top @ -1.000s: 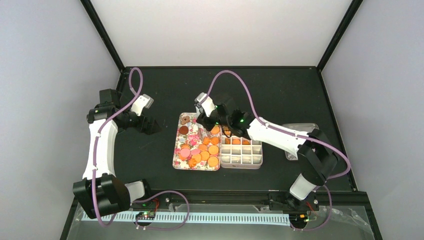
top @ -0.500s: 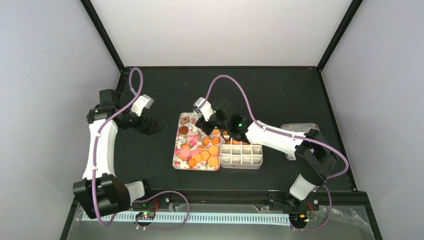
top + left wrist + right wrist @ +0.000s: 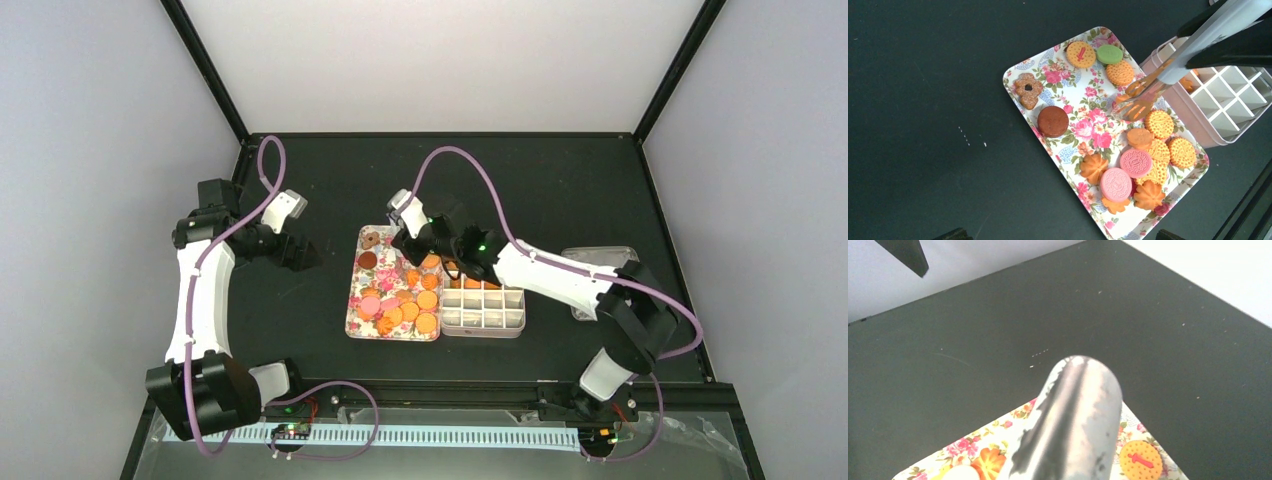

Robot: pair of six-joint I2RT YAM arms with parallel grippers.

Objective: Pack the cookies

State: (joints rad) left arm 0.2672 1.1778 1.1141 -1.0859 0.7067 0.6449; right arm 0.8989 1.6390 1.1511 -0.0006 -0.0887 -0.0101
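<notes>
Cookies (image 3: 1135,162): about fifteen spread over the flower-patterned tray (image 3: 1068,102), mid-desk, slightly toward the near edge.
- Mostly orange-golden rounds, crowded at the tray's near end; two pink ones lie among them, touching.
- Far end is looser: a brown round, a brown flower-shaped one, a green one, and an orange one with a red mark.
- A few more orange ones sit in the two far rows of the compartment box (image 3: 500,322), which stands against the tray's right side.

Metal tongs (image 3: 1173,65): they slant down over the box's corner, tips slightly parted, low over the tray just beyond the golden cluster. There is an orange tint between the tips; cannot tell whether they pinch a cookie or only show one through.

Right tool (image 3: 415,240): pressed together on the tongs' handle, above the tray's far right corner. Its own wrist view shows the handle, much bare desk and part of the tray.

Left tool (image 3: 300,252): above bare desk between the tray and the left edge. Its fingertips (image 3: 950,233) are spread wide and grip nothing.
</notes>
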